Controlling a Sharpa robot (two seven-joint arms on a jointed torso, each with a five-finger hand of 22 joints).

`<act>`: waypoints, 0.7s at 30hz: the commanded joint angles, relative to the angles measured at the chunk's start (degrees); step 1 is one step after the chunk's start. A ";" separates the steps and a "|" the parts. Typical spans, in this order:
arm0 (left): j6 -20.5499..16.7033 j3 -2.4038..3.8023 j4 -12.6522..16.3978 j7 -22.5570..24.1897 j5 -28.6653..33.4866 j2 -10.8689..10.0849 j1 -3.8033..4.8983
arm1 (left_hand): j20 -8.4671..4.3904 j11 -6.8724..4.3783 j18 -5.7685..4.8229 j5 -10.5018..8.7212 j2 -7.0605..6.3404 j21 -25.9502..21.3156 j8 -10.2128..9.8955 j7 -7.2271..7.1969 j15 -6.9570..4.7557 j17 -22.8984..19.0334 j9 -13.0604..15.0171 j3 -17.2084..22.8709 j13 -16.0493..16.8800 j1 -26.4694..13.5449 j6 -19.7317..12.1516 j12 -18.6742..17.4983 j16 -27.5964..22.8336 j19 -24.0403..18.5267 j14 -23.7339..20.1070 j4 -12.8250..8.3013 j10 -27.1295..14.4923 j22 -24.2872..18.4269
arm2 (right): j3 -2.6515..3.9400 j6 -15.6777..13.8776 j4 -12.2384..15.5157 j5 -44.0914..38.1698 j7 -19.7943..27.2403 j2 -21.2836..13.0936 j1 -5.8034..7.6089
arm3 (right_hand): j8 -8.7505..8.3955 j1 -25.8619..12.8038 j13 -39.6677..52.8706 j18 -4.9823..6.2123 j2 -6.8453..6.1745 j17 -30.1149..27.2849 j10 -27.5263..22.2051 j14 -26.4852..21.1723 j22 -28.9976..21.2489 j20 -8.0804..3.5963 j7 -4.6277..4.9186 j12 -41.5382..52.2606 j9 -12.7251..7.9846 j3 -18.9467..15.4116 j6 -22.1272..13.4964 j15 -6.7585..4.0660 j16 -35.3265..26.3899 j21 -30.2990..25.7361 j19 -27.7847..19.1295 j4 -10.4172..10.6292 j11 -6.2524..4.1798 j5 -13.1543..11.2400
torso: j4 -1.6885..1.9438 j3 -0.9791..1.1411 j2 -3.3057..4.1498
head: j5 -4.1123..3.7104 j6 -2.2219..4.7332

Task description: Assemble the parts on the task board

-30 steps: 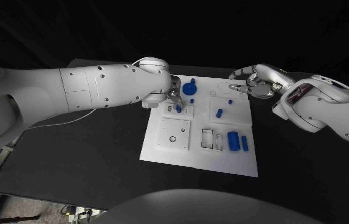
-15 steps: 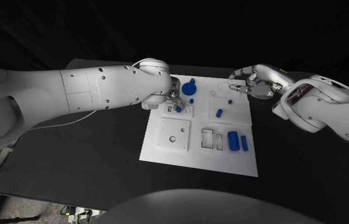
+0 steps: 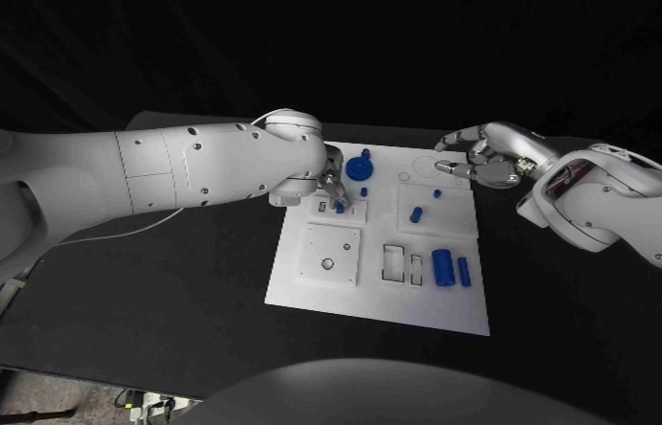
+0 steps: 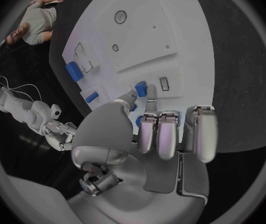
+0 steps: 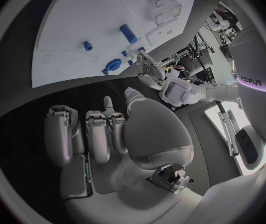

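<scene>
The left hand (image 3: 328,188) pinches a small blue part (image 3: 340,207) at the board's (image 3: 352,286) 11 o'clock. The right hand (image 3: 483,157), at 1 o'clock, is curled on nothing.

The left hand (image 3: 328,188) pinches a small blue part (image 3: 340,207) at the task board (image 3: 380,296)'s ten o'clock corner. The right hand (image 3: 483,162) hovers, fingers curled and holding nothing, at the board's one o'clock corner.
</scene>
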 commanded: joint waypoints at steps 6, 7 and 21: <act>0.77 -0.18 1.01 -0.50 -3.44 -0.98 -0.25 | 0.88 0.87 0.03 -3.03 -0.50 0.35 -0.28 1.01 0.92 15.09 1.44 -4.27 15.06 -4.64 -2.55 0.01 0.14 3.16 5.91 3.88 6.05 12.97 | 0.00 1.07 -0.01 -0.32 0.19 -0.11 -0.05 | -0.21 0.46 14.93 0.70 0.10 15.06 5.92 5.98 11.93 0.08 -0.11 0.15 0.03 0.10 0.38 0.25 0.20 -0.02 -0.05 -0.28 0.44 0.10 | -0.01 0.00 0.01 | -0.18 0.00; 0.53 -0.16 1.36 -0.54 -3.65 -1.36 -0.23 | 0.90 0.87 -0.02 -3.27 -0.57 0.52 -0.17 1.02 0.92 15.09 1.70 -4.84 15.06 -5.19 -2.62 0.01 0.14 3.34 5.91 4.36 6.05 13.11 | 0.00 1.10 -0.01 -0.32 0.17 -0.14 -0.05 | -0.21 0.45 14.93 0.70 0.09 15.06 5.92 5.98 11.94 0.08 -0.11 0.15 0.03 0.10 0.38 0.25 0.20 0.00 -0.04 -0.28 0.44 0.11 | -0.01 0.00 -0.01 | -0.24 0.00; -5.71 0.29 6.65 0.62 2.57 -9.01 5.41 | 0.77 0.73 -0.60 -3.96 -1.49 2.28 2.23 0.90 0.73 15.09 5.31 -11.73 15.06 -10.85 -4.27 0.01 0.14 5.22 5.91 7.20 6.05 14.54 | -0.01 1.59 0.08 -0.32 -0.10 -0.70 -0.06 | -0.16 0.29 14.93 0.65 0.08 15.06 5.92 5.98 12.01 0.08 -0.08 0.15 0.05 0.02 0.59 0.25 0.20 0.18 0.13 -0.10 0.46 0.09 | 0.01 0.00 -0.01 | -0.54 0.00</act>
